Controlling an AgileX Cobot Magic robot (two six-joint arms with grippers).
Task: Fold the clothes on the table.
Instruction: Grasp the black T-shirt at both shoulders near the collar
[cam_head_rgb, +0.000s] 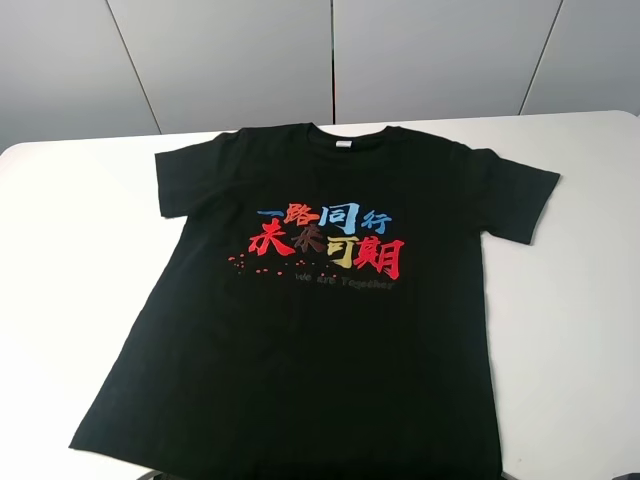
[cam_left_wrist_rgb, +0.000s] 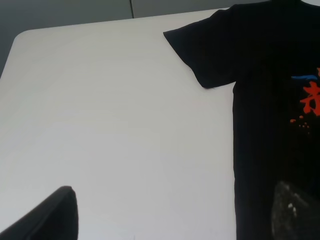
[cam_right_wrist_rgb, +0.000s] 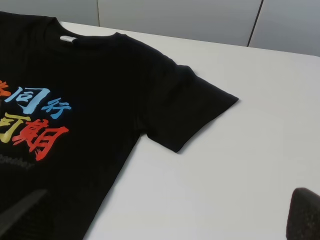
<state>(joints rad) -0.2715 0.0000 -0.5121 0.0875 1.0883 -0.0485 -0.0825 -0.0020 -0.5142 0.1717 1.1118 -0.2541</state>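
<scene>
The clothes are one black T-shirt (cam_head_rgb: 320, 300) spread flat and face up on the white table (cam_head_rgb: 60, 260), collar at the far side, hem at the near edge. Red, blue and yellow characters (cam_head_rgb: 325, 240) run across its chest. In the left wrist view my left gripper (cam_left_wrist_rgb: 172, 220) is open, one fingertip (cam_left_wrist_rgb: 50, 220) over bare table and the other (cam_left_wrist_rgb: 295, 210) over the shirt's side below its sleeve (cam_left_wrist_rgb: 210, 50). My right gripper (cam_right_wrist_rgb: 160, 220) is open too, straddling the shirt's other side edge near its sleeve (cam_right_wrist_rgb: 192, 112). Neither holds anything.
Bare white tabletop (cam_head_rgb: 580, 330) lies on both sides of the shirt. Grey wall panels (cam_head_rgb: 330, 50) stand behind the table's far edge. The shirt's hem reaches the near edge of the exterior view.
</scene>
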